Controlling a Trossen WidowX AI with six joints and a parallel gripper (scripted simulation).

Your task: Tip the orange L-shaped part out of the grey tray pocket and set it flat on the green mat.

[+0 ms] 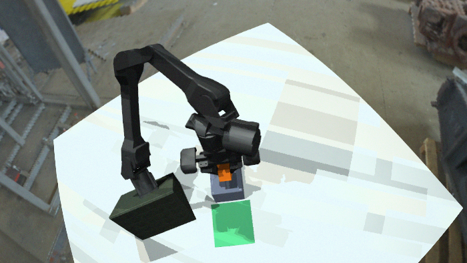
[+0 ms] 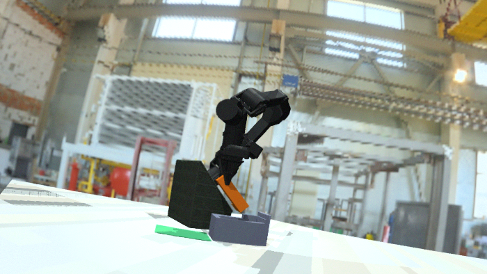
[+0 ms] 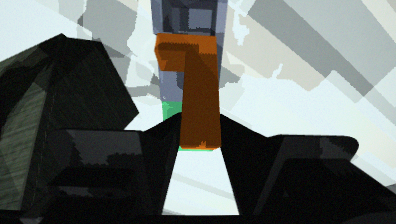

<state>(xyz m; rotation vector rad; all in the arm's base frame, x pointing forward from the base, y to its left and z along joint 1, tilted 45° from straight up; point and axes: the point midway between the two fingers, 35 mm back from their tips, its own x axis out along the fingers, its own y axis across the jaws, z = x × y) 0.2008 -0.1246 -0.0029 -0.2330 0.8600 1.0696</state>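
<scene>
The orange L-shaped part (image 1: 224, 173) (image 2: 234, 195) (image 3: 201, 100) is held steeply tilted above the grey tray (image 1: 229, 196) (image 2: 239, 230) (image 3: 171, 89). My gripper (image 2: 227, 181) (image 3: 199, 117) is shut on its raised straight end. The L-shaped end hangs lower; in the exterior view it is just above the tray's rim, and in the wrist view it points away from the fingers. The pocket shows partly open below it. The green mat (image 1: 233, 223) (image 2: 182, 234) (image 3: 171, 109) lies flat beside the tray with nothing on it. The fingertips are hidden in the top view.
A large dark block (image 1: 157, 213) (image 2: 189, 195) (image 3: 85, 85) bears the arm's base and stands beside the tray and mat, on the left in the top view. Patchy shadows cross the white table (image 1: 317, 213).
</scene>
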